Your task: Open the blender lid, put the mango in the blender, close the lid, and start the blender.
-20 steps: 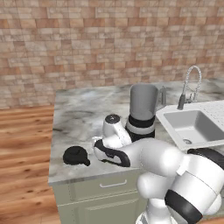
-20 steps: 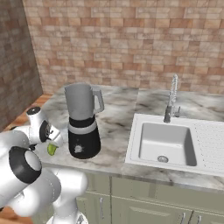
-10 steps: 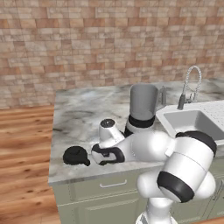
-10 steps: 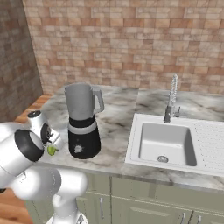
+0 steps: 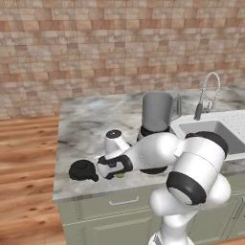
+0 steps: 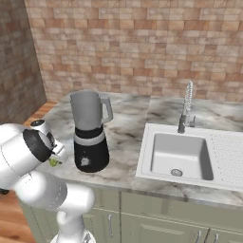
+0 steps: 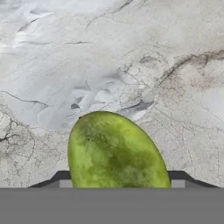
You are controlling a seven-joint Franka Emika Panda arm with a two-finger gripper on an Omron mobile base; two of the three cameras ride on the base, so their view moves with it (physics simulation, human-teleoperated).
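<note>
The mango, oblong and yellow-green, lies on the marble counter, and my gripper has its dark fingertips pressed to its two sides. From the left base view the gripper is down at the counter's front, with a sliver of mango under the hand. The blender lid, a black round cap, rests on the counter just left of the hand. Right behind the arm stands the blender, its grey jar open at the top. The right base view shows the blender and the mango beside its base.
A sink with a tall faucet takes up the counter to the blender's right. The counter's front edge runs close below the hand. A brick wall backs the counter, and wooden floor lies to the left.
The hand has dropped down over the mango and its jaws have closed in from wide open onto the fruit. The arm's elbow has swung higher.
</note>
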